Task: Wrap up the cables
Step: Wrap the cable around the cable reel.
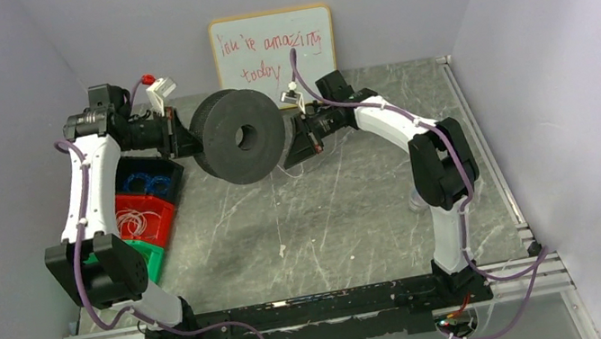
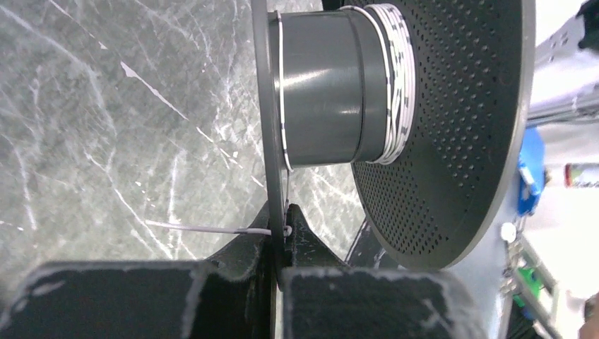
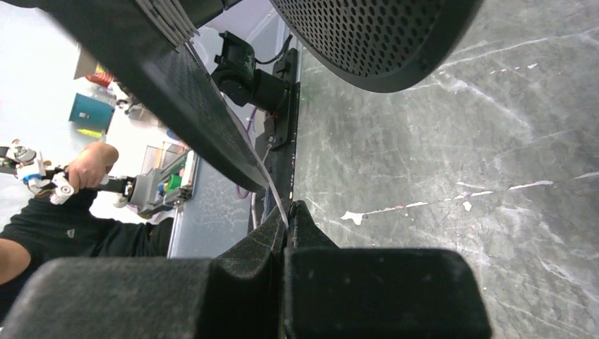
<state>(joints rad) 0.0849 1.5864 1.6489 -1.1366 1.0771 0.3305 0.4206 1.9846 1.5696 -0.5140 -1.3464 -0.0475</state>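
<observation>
A black two-flanged spool (image 1: pixel 239 135) hangs above the table between my two grippers. My left gripper (image 1: pixel 181 141) is shut on the rim of one thin flange (image 2: pixel 267 106), with a short, straight end of whitish cable (image 2: pixel 205 228) sticking out at its fingertips (image 2: pixel 282 229). Several turns of cable (image 2: pixel 393 85) lie wound on the grey hub beside the perforated flange (image 2: pixel 459 127). My right gripper (image 1: pixel 300 140) sits at the spool's right side, shut on a thin cable strand (image 3: pixel 272 189) at its tips (image 3: pixel 288 215). A short loose cable (image 1: pixel 280 247) end dangles by my right gripper's tips.
Black, red and green bins (image 1: pixel 145 214) stand at the left edge under my left arm; the red one holds coiled cables (image 1: pixel 134 221). A whiteboard (image 1: pixel 273 46) leans on the back wall. Grey walls close in both sides.
</observation>
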